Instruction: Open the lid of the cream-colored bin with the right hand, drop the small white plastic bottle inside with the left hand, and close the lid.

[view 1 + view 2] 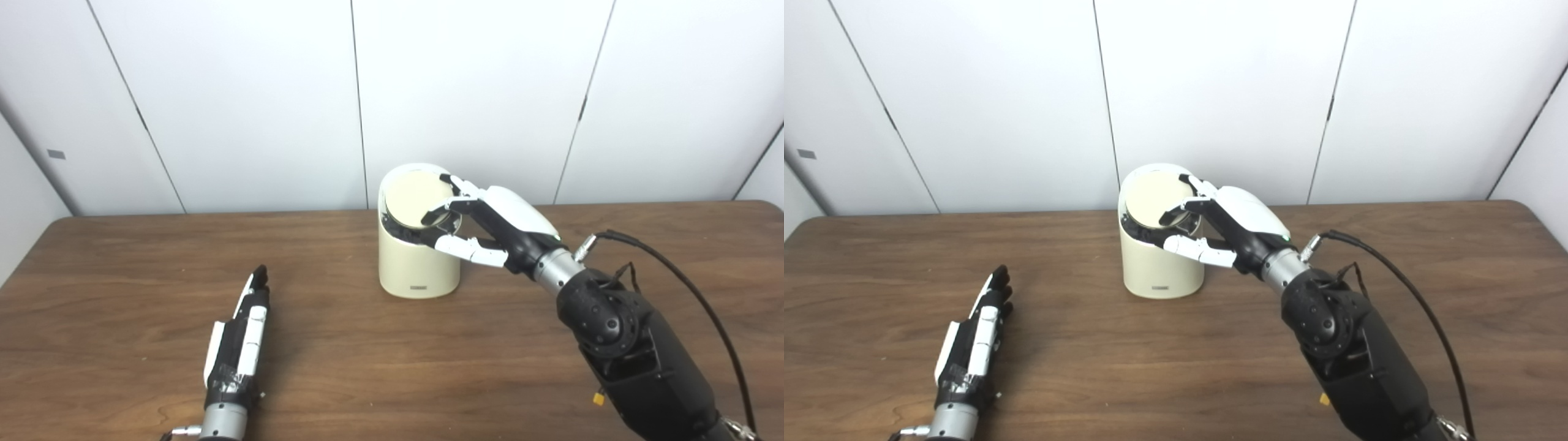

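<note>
Lid [415, 199] against right hand [490, 223] fingertips (left hand [242, 334] well apart).

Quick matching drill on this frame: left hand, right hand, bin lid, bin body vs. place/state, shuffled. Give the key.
Things:
1. left hand
2. right hand
3. lid
4. cream-colored bin

Places or states:
A. standing upright on the table, near its far edge
B. tilted, dark gap showing under its lower edge
C. low over the table, fingers straight, holding nothing
D. at the bin's top, fingers on the lid

Pairs: 1-C, 2-D, 3-B, 4-A

No bottle is visible in either view.
</note>
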